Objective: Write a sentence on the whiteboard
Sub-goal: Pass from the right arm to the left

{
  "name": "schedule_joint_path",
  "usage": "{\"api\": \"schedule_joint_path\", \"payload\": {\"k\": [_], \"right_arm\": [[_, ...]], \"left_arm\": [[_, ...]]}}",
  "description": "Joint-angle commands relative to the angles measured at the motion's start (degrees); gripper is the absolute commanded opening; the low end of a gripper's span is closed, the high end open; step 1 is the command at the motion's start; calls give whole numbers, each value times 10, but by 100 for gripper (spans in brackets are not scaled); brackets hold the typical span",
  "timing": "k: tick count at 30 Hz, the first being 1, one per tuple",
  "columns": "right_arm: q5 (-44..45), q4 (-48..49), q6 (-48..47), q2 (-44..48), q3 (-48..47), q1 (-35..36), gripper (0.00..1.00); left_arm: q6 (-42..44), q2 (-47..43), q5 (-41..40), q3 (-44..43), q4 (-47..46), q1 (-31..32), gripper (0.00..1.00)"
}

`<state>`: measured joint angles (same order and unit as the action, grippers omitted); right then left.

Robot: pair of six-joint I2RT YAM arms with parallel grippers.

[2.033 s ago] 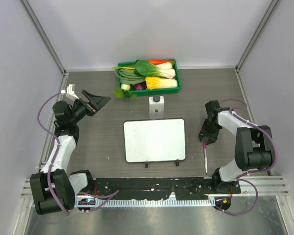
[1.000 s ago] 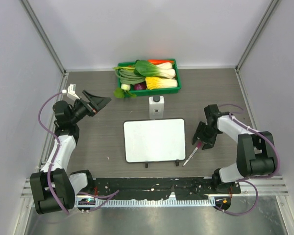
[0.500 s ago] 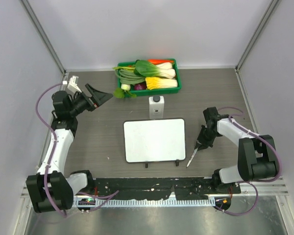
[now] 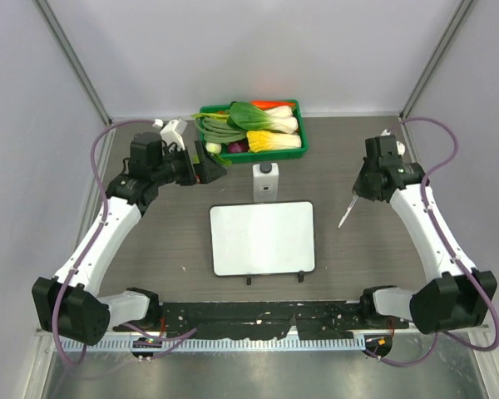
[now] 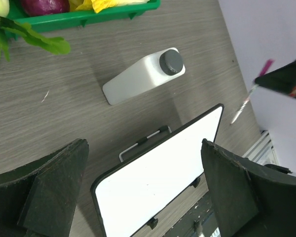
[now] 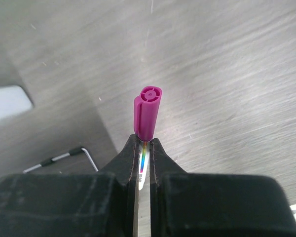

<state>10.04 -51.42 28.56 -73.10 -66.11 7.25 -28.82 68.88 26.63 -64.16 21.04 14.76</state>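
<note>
The whiteboard [image 4: 262,238] lies flat in the middle of the table [image 4: 166,224], its two black feet on the edge nearest the arm bases, and the face reads plain white on my feeds. Off its far right corner, apart from the rim, I see the marker [image 4: 347,212] slanting down toward the board. The right gripper [image 6: 144,148] is clamped on its barrel, and in the right wrist view the magenta cap sticks out past the fingertips. That arm reaches far up the right side of the table with its wrist turned inward. Just beyond the board's far edge stands a white bottle [image 4: 266,181] with a dark cap, and behind it is a green tray [image 4: 303,133] of vegetables [image 4: 266,120]. The left arm stretches diagonally from its base toward the tray's near left corner. The left gripper [image 4: 209,169] points right, and its fingers [image 5: 54,187] are spread wide with nothing between them.
</note>
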Motion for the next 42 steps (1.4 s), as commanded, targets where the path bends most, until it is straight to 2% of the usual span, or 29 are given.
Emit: {"api": "schedule_joint_path", "payload": {"k": [1, 6, 13, 17, 20, 22, 24, 32, 38, 42], "right_arm": [[46, -10, -34, 55, -73, 0, 1], [-49, 46, -46, 97, -82, 0, 1], [-279, 189, -25, 136, -38, 0, 1], [-366, 295, 32, 140, 11, 13, 1], [-379, 358, 60, 132, 21, 36, 1], [-378, 375, 64, 121, 17, 56, 1], [-387, 394, 73, 111, 14, 69, 1], [-427, 477, 142, 94, 22, 76, 1], [-426, 496, 162, 99, 27, 76, 1], [-427, 498, 164, 101, 32, 76, 1]], "left_arm": [[24, 14, -31, -34, 24, 25, 100], [10, 37, 11, -50, -4, 47, 99], [-48, 41, 138, -21, -115, 52, 97], [-118, 40, 208, 19, -260, 54, 97], [-179, 48, 250, 42, -371, 59, 97], [-246, 62, 292, 56, -466, 65, 95], [-279, 80, 308, 61, -525, 76, 93], [-227, 152, 301, 2, -467, 150, 76], [-201, 183, 294, -20, -438, 185, 64], [-185, 188, 278, -22, -422, 188, 48]]}}
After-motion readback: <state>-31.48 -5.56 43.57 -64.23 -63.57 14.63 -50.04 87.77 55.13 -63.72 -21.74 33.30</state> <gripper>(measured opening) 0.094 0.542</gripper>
